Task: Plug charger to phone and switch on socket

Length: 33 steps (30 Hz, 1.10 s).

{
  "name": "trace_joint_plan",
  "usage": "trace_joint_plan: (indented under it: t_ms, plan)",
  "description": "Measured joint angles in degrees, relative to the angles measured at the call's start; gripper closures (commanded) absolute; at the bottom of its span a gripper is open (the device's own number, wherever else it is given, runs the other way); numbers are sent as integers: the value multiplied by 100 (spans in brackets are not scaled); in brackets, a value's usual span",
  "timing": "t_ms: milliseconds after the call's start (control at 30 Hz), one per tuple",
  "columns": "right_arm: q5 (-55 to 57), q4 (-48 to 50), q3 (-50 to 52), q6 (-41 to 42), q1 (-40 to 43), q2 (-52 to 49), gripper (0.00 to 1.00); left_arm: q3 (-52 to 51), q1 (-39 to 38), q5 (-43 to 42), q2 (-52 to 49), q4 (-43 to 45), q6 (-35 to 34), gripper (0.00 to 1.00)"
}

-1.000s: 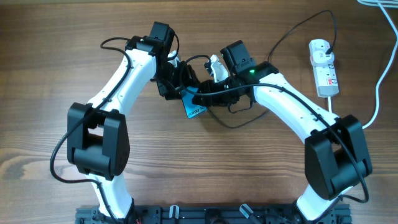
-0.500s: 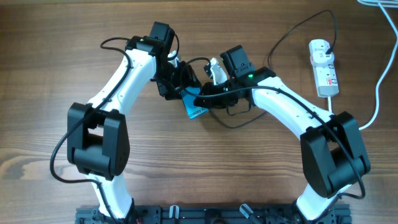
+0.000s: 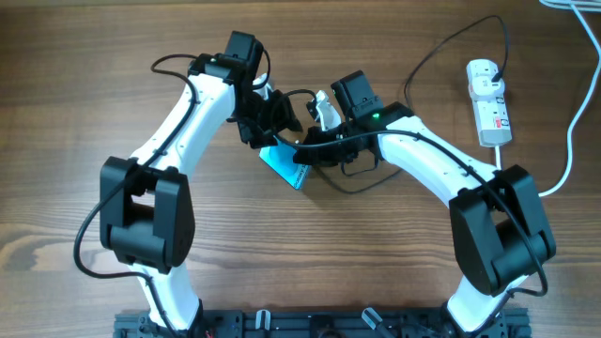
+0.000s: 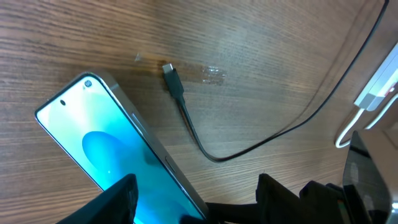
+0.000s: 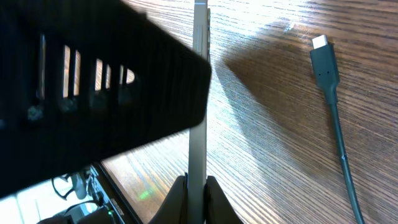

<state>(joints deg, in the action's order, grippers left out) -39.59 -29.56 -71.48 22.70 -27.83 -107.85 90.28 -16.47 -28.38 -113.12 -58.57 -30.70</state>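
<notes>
**Phone pinched edge-on, charger tip loose**

Phone (image 3: 285,165) is rigid, light, slick and glass-faced, tilted up over the table (image 4: 280,50). My right gripper (image 5: 196,186) clamps thin across its faces. My left gripper (image 4: 196,193) gapes wide around its lower end; contact unclear. Charger tip (image 4: 172,76) lies near on the wood. The cable is limp, so I'd grab the stiff connector.

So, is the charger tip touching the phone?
Apart. The left wrist view shows bare wood between the charger tip and the phone; the right wrist view shows the same gap.
</notes>
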Motion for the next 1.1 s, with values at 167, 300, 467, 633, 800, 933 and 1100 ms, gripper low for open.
trace_joint_plan:
  t_ms: [167, 300, 467, 633, 800, 933, 1100]
  plan:
    - [-61, 142, 0, 0, 26, 0, 96, 0, 463, -219, 0, 33, 44, 0]
    - [-984, 680, 0, 4, 376, 2, 96, 0, 1224, -1738, 63, 59, 824, 0]
    - [-2651, 1563, 9, 431, 1252, 2, 96, 4, 2087, -3659, 675, 26, 1950, 3]
    - [-3355, 2356, 11, 1368, 1381, 4, 96, 44, 1965, -3873, 935, 2, 2218, 9]
    - [-3578, 3936, 87, 2898, 1279, 4, 96, 57, 1563, -3635, 957, 205, 2297, 11]
    - [-3482, 5353, 170, 4037, 1325, -17, 96, 155, 1491, -3729, 1064, 260, 2317, 12]
    - [-3539, 5901, 168, 4828, 1335, -52, 96, 192, 1497, -3620, 1132, 227, 2317, 12]
